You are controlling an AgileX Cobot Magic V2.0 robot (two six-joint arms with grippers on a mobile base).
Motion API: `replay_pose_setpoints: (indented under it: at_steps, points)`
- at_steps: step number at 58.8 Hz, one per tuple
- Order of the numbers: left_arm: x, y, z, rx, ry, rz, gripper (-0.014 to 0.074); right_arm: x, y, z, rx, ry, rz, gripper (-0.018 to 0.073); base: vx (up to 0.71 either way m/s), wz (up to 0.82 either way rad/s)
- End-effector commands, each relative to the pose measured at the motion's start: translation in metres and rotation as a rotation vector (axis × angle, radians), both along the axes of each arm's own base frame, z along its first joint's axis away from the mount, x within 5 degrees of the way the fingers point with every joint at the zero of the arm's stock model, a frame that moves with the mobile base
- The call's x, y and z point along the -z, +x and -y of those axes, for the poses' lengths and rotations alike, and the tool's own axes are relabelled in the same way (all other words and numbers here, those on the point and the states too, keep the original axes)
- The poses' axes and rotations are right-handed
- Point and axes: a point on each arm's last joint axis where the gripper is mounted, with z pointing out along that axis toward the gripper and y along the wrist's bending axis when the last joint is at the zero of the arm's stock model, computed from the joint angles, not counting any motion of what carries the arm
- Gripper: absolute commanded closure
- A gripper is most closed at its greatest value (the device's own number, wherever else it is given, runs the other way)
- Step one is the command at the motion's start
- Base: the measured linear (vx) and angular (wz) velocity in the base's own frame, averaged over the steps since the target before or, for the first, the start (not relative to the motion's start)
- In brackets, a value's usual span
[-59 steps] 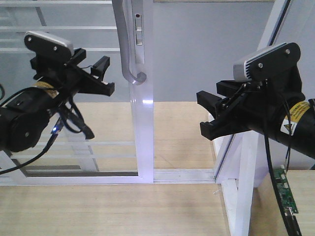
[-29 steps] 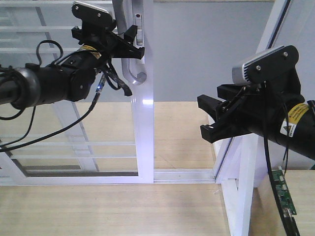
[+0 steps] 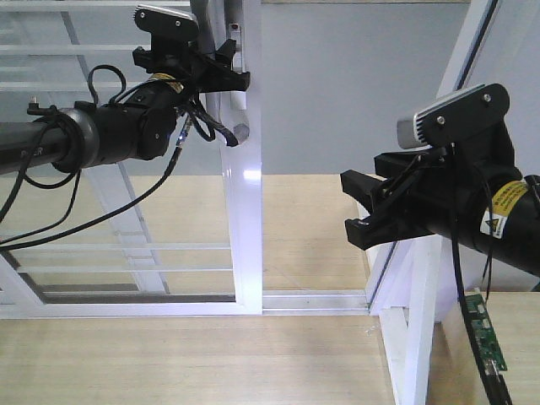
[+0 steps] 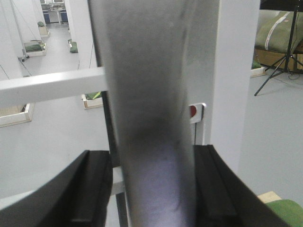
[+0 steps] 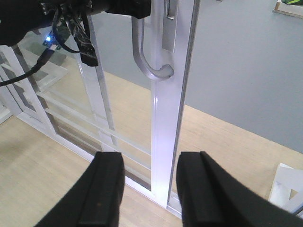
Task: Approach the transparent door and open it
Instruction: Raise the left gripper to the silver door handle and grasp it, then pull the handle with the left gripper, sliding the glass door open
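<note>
The transparent door (image 3: 245, 211) stands in the middle, a white-framed glass panel with thin horizontal bars. Its curved grey handle (image 3: 239, 132) hangs on the right stile. My left gripper (image 3: 221, 72) reaches in from the left, its jaws open on either side of the handle's upper shaft. In the left wrist view the handle (image 4: 151, 94) fills the gap of the left gripper (image 4: 151, 189), with a sliver of space on the left side. My right gripper (image 3: 359, 207) hovers open and empty to the right, facing the door stile (image 5: 165, 132) and handle (image 5: 147, 61).
A white outer frame post (image 3: 418, 337) with a bracket foot stands just under my right arm. A green circuit board (image 3: 483, 329) dangles by its cable there. The door's bottom track (image 3: 312, 299) runs across the wooden floor. More barred glass (image 3: 126, 253) lies behind at left.
My left arm moved level from the left to the handle, then slid a little further right so its jaws straddle the handle. The right arm has barely shifted.
</note>
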Motion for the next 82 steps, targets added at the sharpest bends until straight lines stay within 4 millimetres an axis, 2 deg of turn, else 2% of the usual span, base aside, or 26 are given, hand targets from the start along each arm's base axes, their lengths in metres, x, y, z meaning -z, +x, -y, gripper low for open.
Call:
replay_pose_setpoints:
  at_steps: [1, 10, 18, 31, 42, 58, 82]
  points:
    - [-0.056, -0.002, -0.014, -0.046, -0.096, 0.146, 0.0177, -0.02, 0.002, 0.0, -0.013, 0.041, 0.117, 0.0201, 0.0, 0.0]
    - [-0.064, -0.008, -0.017, -0.038, -0.055, 0.053, 0.0177, -0.02, 0.002, 0.0, -0.015, 0.038, 0.12, 0.0201, 0.0, 0.0]
    - [-0.067, -0.007, -0.028, -0.108, -0.123, 0.012, 0.0177, -0.02, 0.002, 0.0, -0.015, 0.038, 0.12, 0.0201, 0.0, 0.0]
    - [-0.066, -0.004, -0.043, -0.185, -0.068, 0.009, 0.0177, -0.02, 0.002, 0.0, -0.015, 0.038, 0.12, 0.0201, 0.0, 0.0]
    - [-0.077, -0.008, -0.051, -0.241, -0.06, 0.009, 0.0177, -0.02, 0.002, 0.0, -0.015, 0.038, 0.12, 0.0201, 0.0, 0.0]
    - [-0.098, -0.013, -0.08, -0.346, 0.002, 0.008, 0.0177, -0.02, 0.002, 0.0, -0.014, 0.037, 0.119, 0.0201, 0.0, 0.0]
    - [-0.11, -0.016, -0.119, -0.315, 0.01, -0.074, 0.0177, -0.02, 0.002, 0.0, -0.015, 0.038, 0.12, 0.0201, 0.0, 0.0]
